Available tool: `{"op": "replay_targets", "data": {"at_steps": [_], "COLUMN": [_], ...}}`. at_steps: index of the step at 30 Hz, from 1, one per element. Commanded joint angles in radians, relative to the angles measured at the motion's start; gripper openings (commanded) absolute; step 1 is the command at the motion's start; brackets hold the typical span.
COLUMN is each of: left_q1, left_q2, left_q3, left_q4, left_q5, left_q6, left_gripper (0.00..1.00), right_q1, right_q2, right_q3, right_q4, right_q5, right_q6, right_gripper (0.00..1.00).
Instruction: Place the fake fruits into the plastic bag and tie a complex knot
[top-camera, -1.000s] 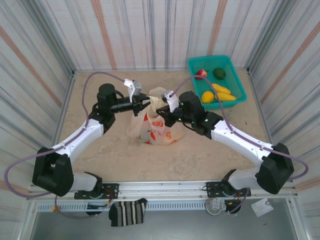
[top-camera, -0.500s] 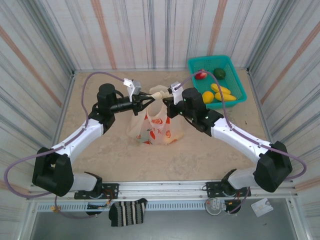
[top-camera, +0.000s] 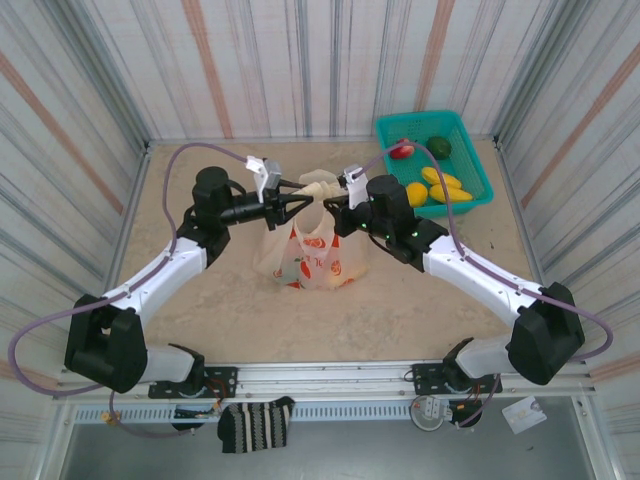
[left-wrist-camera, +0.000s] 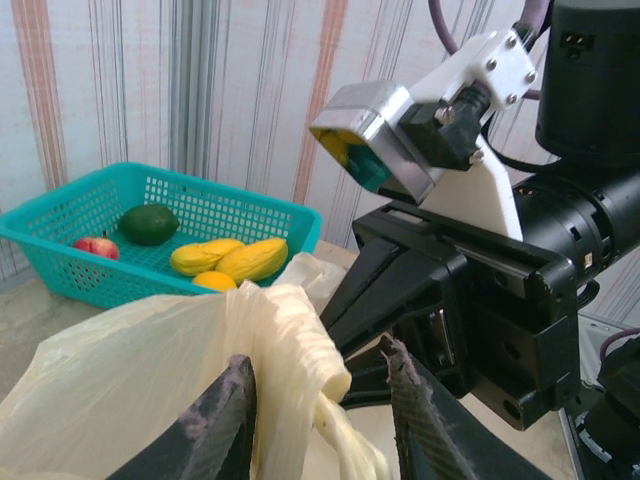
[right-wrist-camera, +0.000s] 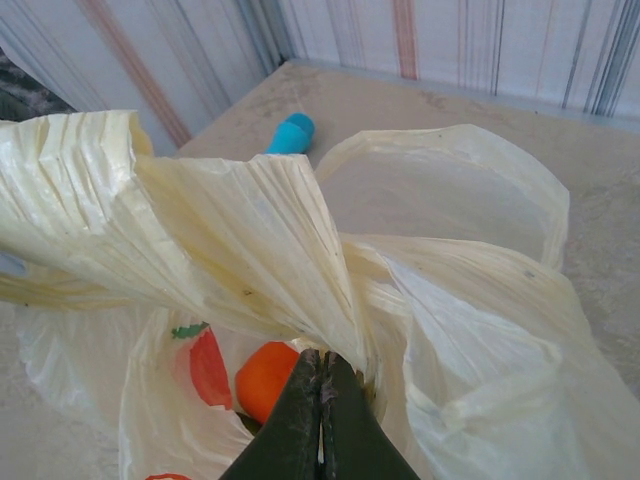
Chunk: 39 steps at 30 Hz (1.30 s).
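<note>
Pinching the plastic bag (right-wrist-camera: 230, 230) at its gathered neck, the right tool (right-wrist-camera: 322, 362) is fully closed; the left tool (left-wrist-camera: 316, 358) stands partly open around the twisted plastic.

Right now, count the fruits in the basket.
5 in the basket: red fruit and green fruit at the far end, a long yellow fruit and a second long one at the right, a round yellow fruit near-left. Some may hide beneath.
</note>
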Motion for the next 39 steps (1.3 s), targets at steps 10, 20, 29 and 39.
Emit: {"op": "replay_targets", "data": {"at_steps": [10, 20, 29, 39], "left_q1": [0.016, 0.006, 0.001, -0.022], "left_q2": [0.007, 0.026, 0.025, -0.036], "left_q3": [0.004, 0.031, 0.040, 0.024], "left_q4": [0.061, -0.020, -0.062, -0.112], "left_q5": [0.007, -0.019, -0.045, -0.076], "left_q6": [-0.024, 0.036, 0.073, 0.183], "left_gripper": [0.53, 0.46, 0.13, 0.00], "right_q1": [0.027, 0.042, 0.058, 0.009], "right_q2": [0.037, 0.051, 0.074, -0.100], "right_q3": [0.020, 0.049, 0.069, 0.169], "right_q4": [-0.017, -0.013, -0.016, -0.348], "right_q5": [-0.062, -0.055, -0.064, -0.236], "right_q6": [0.015, 0.016, 0.013, -0.175], "right_gripper": [0.00, 0.00, 0.00, 0.50]}}
